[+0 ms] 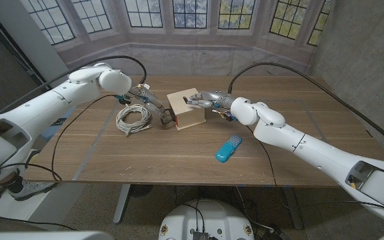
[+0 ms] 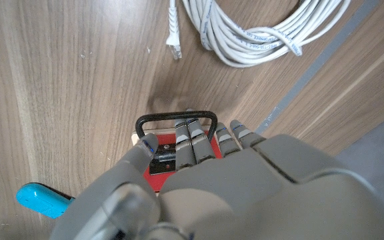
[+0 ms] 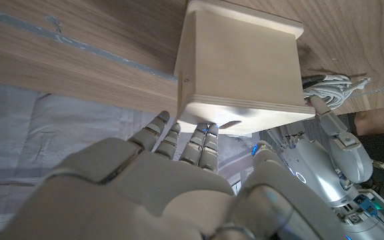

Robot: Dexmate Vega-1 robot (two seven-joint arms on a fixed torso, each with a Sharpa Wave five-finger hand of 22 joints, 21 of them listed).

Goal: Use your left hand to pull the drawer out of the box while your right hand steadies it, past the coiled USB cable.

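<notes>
A light wooden box (image 1: 187, 110) stands mid-table. Its red drawer front (image 2: 157, 164) carries a black loop handle (image 2: 176, 118), which faces my left side. My left hand (image 1: 153, 105) has its fingers (image 2: 191, 137) hooked into that handle, with the thumb beside it. My right hand (image 1: 207, 101) reaches over from the other side, and its fingertips (image 3: 193, 137) are at the slot in the box's (image 3: 242, 63) top, thumb apart. A coiled white cable (image 1: 132, 118) lies on the table just left of the drawer, and its coil (image 2: 265, 33) shows beyond my left fingers.
A blue oblong object (image 1: 228, 149) lies on the table in front of the box, to the right. It shows again (image 2: 42, 200) beside my left hand. A loose cable end with a plug (image 2: 173, 33) lies near the drawer handle. Grey tape lines (image 1: 95, 143) mark the tabletop.
</notes>
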